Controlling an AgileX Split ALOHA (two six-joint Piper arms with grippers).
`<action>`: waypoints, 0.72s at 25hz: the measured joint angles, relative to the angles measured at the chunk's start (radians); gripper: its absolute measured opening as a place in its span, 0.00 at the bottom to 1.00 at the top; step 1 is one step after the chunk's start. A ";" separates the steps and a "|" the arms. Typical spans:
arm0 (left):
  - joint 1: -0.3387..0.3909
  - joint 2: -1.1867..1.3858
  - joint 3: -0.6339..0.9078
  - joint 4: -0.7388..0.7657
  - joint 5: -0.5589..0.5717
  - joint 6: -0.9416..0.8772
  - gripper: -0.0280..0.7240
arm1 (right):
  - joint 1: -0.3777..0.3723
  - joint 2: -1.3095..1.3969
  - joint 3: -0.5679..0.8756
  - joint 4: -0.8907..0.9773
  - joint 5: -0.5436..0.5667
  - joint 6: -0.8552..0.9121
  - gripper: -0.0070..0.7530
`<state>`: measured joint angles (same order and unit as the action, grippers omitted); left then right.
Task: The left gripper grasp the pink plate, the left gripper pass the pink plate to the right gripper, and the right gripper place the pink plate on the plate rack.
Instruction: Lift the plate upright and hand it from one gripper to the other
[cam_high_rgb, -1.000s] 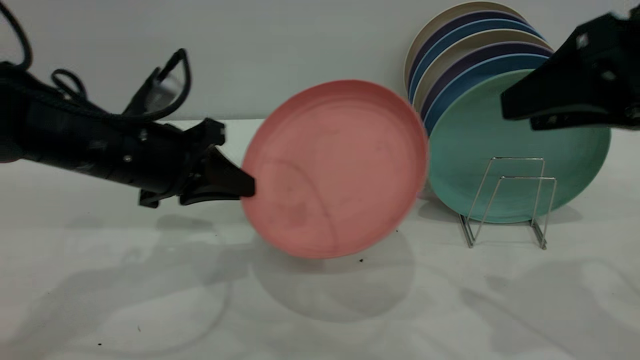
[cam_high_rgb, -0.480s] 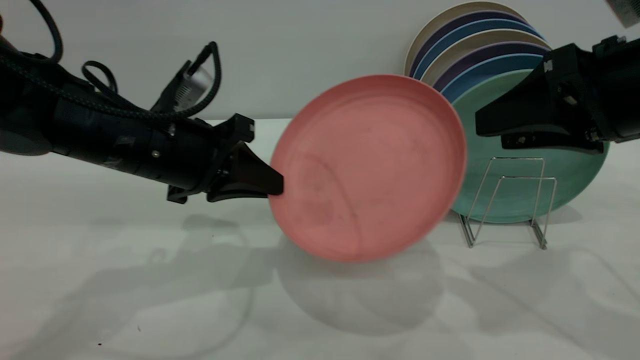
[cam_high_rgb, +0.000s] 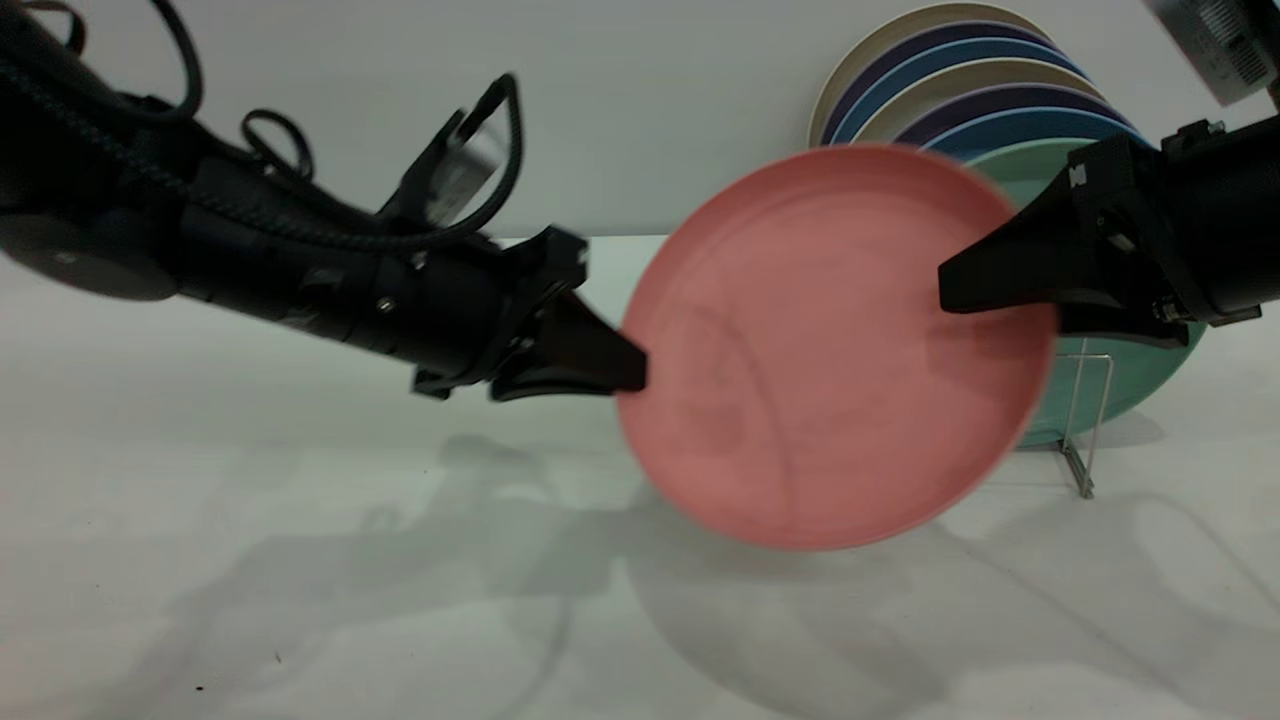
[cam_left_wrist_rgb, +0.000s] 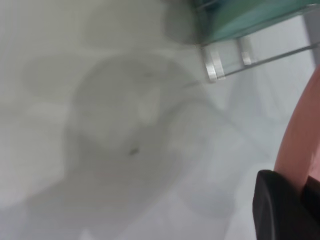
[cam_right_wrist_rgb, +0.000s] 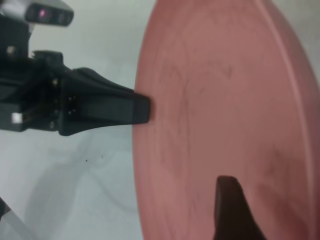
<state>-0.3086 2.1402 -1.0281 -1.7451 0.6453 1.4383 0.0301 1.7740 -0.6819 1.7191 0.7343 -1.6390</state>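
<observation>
Handover of the pink plate (cam_high_rgb: 835, 345) in mid-air.

Left pincer (cam_high_rgb: 625, 370) is clenching the plate's rim, holding it upright above the surface (cam_high_rgb: 300, 560), in front of the plate rack (cam_high_rgb: 1085, 420). Right pincer (cam_high_rgb: 950, 290) is spread over the opposite rim, one finger (cam_right_wrist_rgb: 232, 207) across the plate's face, not yet gripping. Plate looks stiff, light and smooth, so slippery; the raised rim seems the best hold.

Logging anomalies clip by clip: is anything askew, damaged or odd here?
Nothing is damaged or spilled. The pink plate is in mid-air, tilted, pinched at its edge by the left gripper, with the right gripper at its opposite edge. It shows faint scuffs only.
</observation>
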 joint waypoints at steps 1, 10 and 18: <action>-0.013 0.000 -0.012 0.002 0.010 -0.003 0.07 | 0.000 0.001 0.000 0.000 0.003 0.000 0.57; -0.043 0.001 -0.034 0.071 0.008 -0.022 0.07 | 0.000 0.003 -0.001 -0.007 0.003 -0.002 0.22; 0.079 0.001 -0.036 0.108 0.068 -0.049 0.17 | -0.016 -0.012 -0.003 -0.080 -0.147 -0.072 0.17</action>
<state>-0.2295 2.1409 -1.0641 -1.6376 0.7137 1.3890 0.0144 1.7622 -0.6848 1.6386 0.5869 -1.7107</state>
